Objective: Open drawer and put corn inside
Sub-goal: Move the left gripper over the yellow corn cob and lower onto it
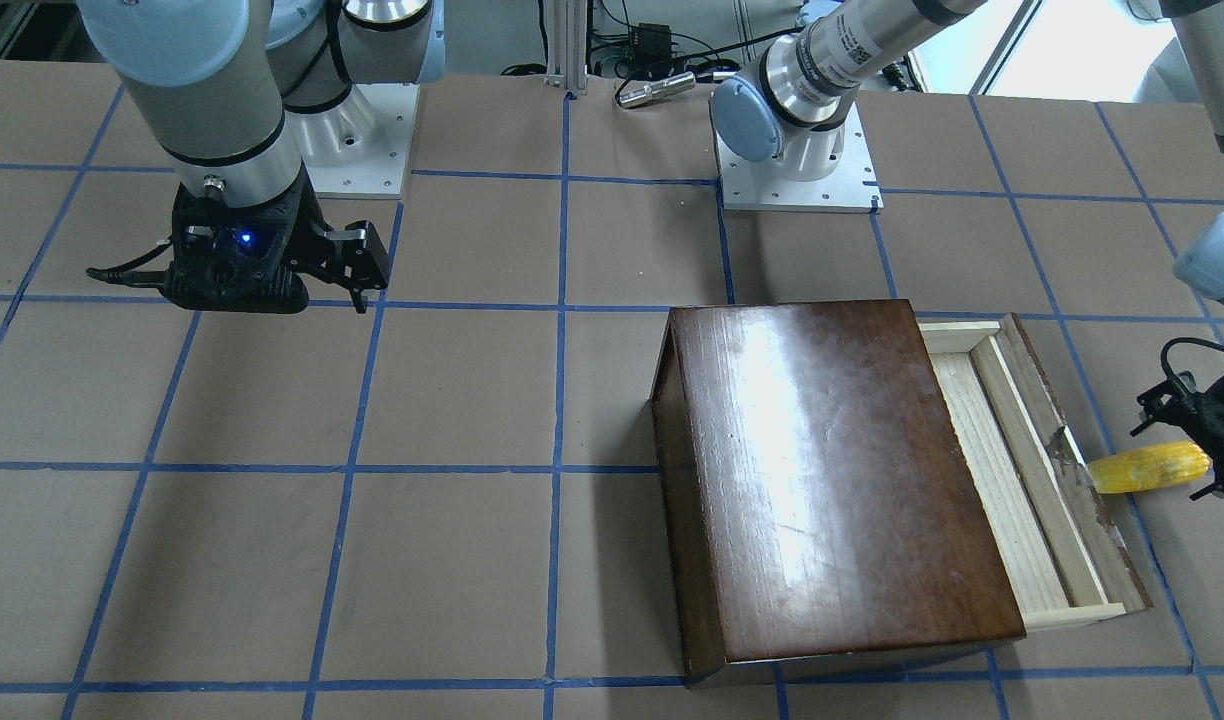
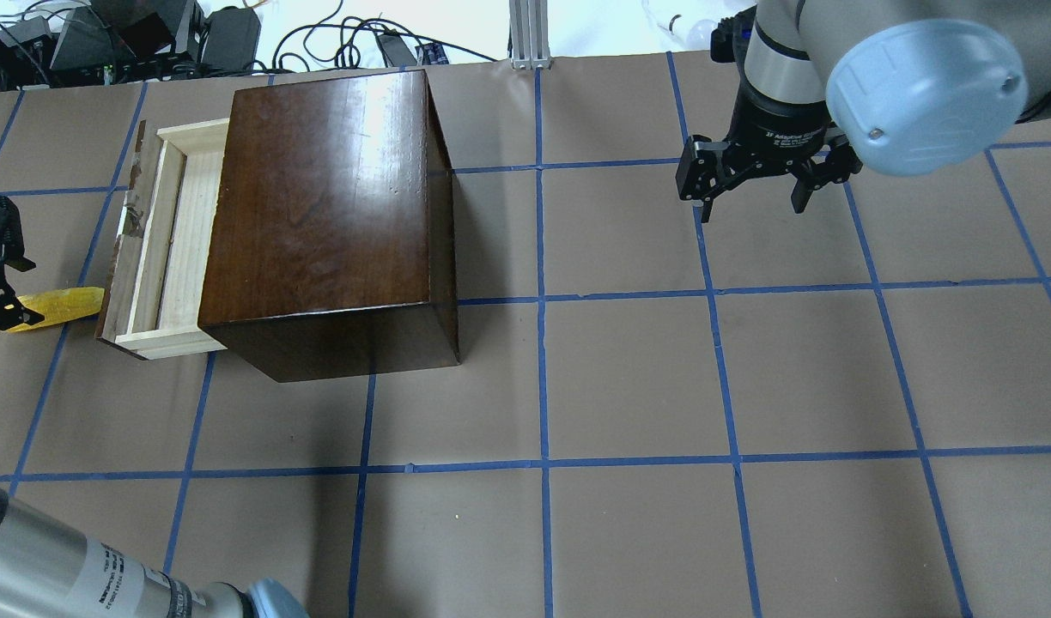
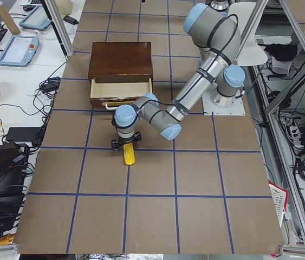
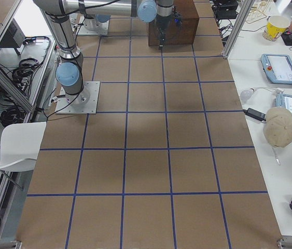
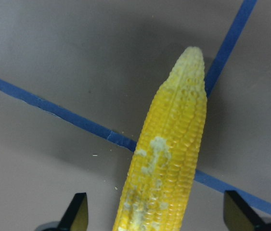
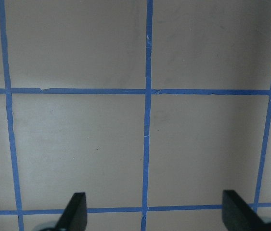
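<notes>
Far left first: the left gripper (image 2: 10, 292) is down at the corn (image 2: 62, 303), spread wide with the cob's thick end in between and nothing clamped. The corn lies on the table (image 2: 628, 378) just beside the front of the drawer (image 2: 191, 232), pointed tip toward the panel. Can't tell if the tip actually touches it.

Next over, the drawer is pulled partway out of the dark box (image 2: 319, 206), and the pale wood bottom that shows is bare. Way off to the right, the right gripper (image 2: 753, 202) hangs over plain table, well apart from everything, also wide with nothing in it.

Progress-wise, I'd say the opening part looks done. What's left is basically all the corn stuff: close on it, lift, carry it over the front panel, let go inside. My guess is the cob has to be turned to lie along the tray, since the opening looks narrower than the cob is long.

View differences: overhead crops the left gripper at the frame edge, so it's the left wrist cam that really shows the gap between the cob and the fingers (image 5: 80, 211) on both sides. The front-facing view gives the clearest look into the drawer. The right-side cam is no help, the corn doesn't show there at all.
</notes>
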Controlling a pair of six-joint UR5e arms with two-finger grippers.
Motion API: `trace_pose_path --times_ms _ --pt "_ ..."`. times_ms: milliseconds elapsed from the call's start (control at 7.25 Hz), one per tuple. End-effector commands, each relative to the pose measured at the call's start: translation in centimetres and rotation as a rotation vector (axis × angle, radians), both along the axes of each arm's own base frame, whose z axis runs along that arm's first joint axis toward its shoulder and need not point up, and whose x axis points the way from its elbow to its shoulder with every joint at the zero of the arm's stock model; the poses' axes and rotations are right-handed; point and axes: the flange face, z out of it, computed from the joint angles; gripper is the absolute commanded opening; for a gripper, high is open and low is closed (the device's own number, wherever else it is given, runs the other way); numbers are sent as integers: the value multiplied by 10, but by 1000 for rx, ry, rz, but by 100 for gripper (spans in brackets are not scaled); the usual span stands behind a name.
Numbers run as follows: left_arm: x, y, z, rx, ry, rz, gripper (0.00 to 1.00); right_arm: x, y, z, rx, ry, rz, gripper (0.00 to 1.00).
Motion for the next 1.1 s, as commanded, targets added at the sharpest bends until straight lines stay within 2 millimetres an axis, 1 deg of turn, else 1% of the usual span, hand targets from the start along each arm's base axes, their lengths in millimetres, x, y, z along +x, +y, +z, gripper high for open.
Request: trace_pose_path --times_ms 0,276,690,828,966 --pt "1 0 -17 17 17 -18 100 0 1 0 1 0 0 100" --pt "6 2 -27 29 27 -4 100 0 0 0 1 0 0 100" --pt "6 3 -32 33 32 -10 100 0 0 0 1 0 0 100" --pt "6 2 -31 24 27 -12 70 0 1 0 1 0 0 100" --pt "6 2 -31 18 20 -16 13 0 0 0 -1 0 0 100"
